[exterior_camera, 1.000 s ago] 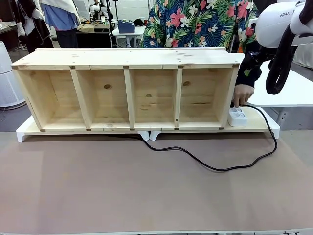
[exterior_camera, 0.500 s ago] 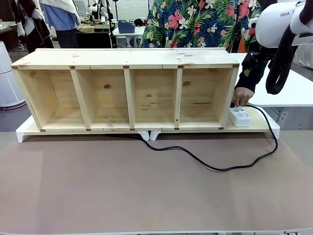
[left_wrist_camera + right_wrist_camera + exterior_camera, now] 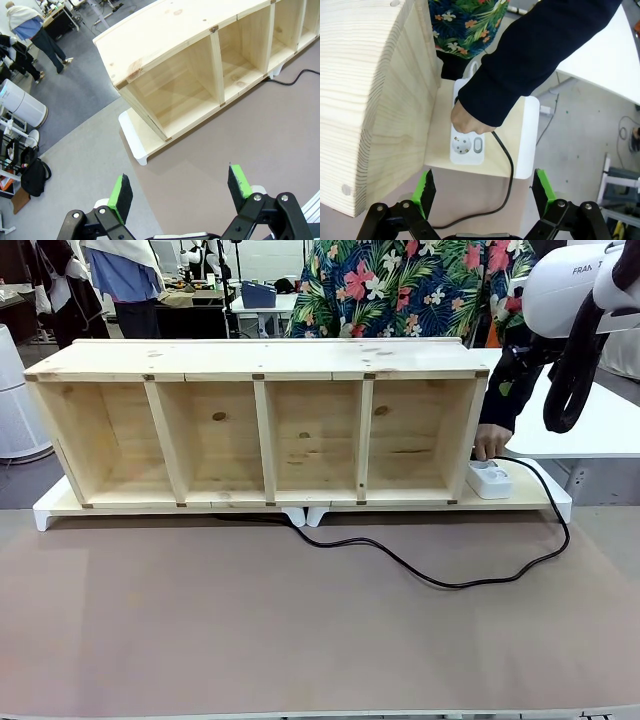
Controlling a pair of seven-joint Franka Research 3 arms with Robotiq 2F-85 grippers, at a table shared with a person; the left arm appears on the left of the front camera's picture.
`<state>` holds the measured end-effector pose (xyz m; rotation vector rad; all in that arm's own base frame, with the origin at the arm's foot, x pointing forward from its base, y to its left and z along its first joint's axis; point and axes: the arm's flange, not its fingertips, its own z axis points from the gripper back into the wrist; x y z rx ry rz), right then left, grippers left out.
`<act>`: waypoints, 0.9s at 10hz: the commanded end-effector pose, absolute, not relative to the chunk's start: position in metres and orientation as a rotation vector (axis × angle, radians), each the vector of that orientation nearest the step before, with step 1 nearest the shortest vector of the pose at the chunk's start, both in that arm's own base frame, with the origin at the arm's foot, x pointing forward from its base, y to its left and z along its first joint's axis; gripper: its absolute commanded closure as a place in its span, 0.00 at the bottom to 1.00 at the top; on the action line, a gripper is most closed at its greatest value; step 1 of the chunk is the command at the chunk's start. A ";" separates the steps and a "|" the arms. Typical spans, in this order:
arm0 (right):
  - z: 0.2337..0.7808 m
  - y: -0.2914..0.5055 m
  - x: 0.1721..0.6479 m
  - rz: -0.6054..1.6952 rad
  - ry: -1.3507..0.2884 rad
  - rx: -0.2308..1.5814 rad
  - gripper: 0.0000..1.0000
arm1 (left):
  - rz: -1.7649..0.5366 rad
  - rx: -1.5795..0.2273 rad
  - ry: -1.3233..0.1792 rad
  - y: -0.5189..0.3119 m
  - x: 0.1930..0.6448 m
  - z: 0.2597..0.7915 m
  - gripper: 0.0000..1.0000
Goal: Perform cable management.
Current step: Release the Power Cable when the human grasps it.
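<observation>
Front view: you look across the brown desk at a four-bay wooden shelf standing on a white base board along the far edge. The cable leaves the white power strip at the board's right end, loops out over the desk toward its right edge, then runs back to the middle of the board's front edge and on leftward along the foot of the board; its far end is hard to make out in the shadow there. The person's hand rests at the strip, presumably pressing the plug home, so the slack lies loose and untidied. Part of the right arm hangs above the far right corner, its gripper dark against the person's sleeve. Left wrist view: the left gripper hovers with jaws spread wide and nothing between them, well clear of the shelf's left end; a short stretch of cable appears at the upper right edge. Right wrist view: the right gripper is likewise released and empty, poised above the strip as if waiting its turn. The hand covers the plug and the strip's far sockets, so you cannot tell how the plug is seated; the cable emerges under the sleeve and trails off the board's near edge.
</observation>
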<state>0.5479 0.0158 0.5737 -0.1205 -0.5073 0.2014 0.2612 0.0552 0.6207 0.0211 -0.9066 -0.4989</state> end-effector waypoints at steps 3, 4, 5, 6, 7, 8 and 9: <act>0.573 0.016 0.548 0.195 -0.502 -0.109 0.00 | -0.481 0.020 -0.917 0.054 0.264 0.621 0.00; 0.573 0.016 0.548 0.195 -0.502 -0.109 0.00 | -0.481 0.020 -0.917 0.054 0.264 0.621 0.00; 0.573 0.016 0.548 0.195 -0.502 -0.109 0.00 | -0.481 0.020 -0.917 0.054 0.264 0.621 0.00; 0.573 0.016 0.548 0.195 -0.502 -0.109 0.00 | -0.481 0.020 -0.917 0.054 0.264 0.621 0.00; 0.573 0.016 0.548 0.195 -0.502 -0.109 0.00 | -0.481 0.020 -0.917 0.054 0.264 0.621 0.00; 0.573 0.016 0.548 0.195 -0.502 -0.109 0.00 | -0.481 0.020 -0.917 0.054 0.264 0.621 0.00; 0.573 0.016 0.548 0.195 -0.502 -0.109 0.00 | -0.481 0.020 -0.917 0.054 0.264 0.621 0.00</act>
